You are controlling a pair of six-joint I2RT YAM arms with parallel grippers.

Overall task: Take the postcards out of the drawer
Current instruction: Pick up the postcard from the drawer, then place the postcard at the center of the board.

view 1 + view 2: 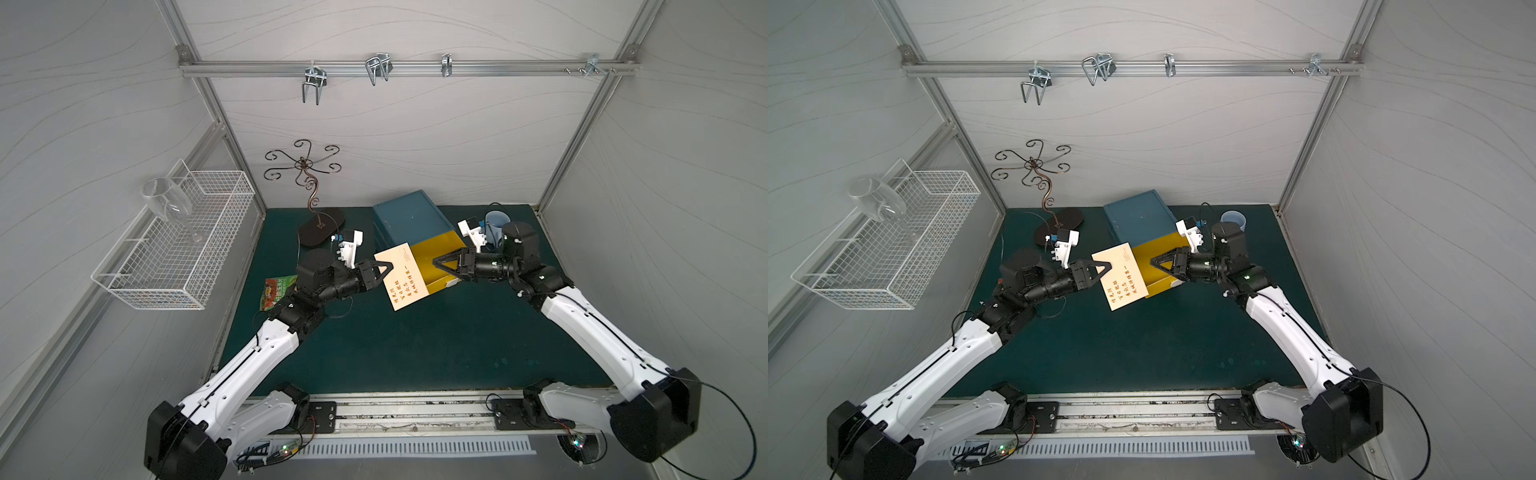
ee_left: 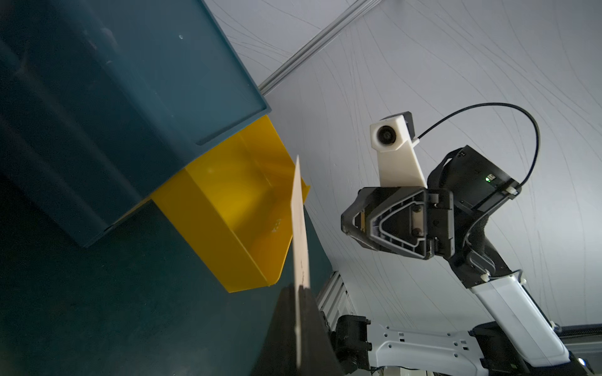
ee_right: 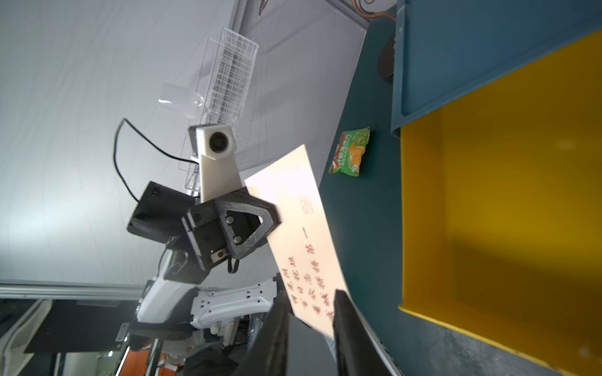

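Top views: one postcard was seen held clear of the desk, between the two claws. It overlapped the left side of the open yellow drawer in both top views. The left gripper was clamped on the card's left long edge, near its far end. The card lay to that claw's right, with its long axis running roughly from the desk's back edge toward its front edge. The right gripper was just beside the opposite long edge, over the drawer. Contact could not be judged from above.

Left wrist: the postcard was seen edge-on, pinched between the left fingers. The right gripper was shown apart from it.

Right wrist: a narrow gap was seen between the right fingers, with nothing gripped. The card's near corner was partly hidden behind one finger. The drawer floor was bare where shown, and the rest was cut off by the frame.

The left arm was judged to be the carrier, so a pull leftward, clear of the drawer wall, was judged likely. No other postcards were made out (the snack packet near the desk's left edge was not counted).
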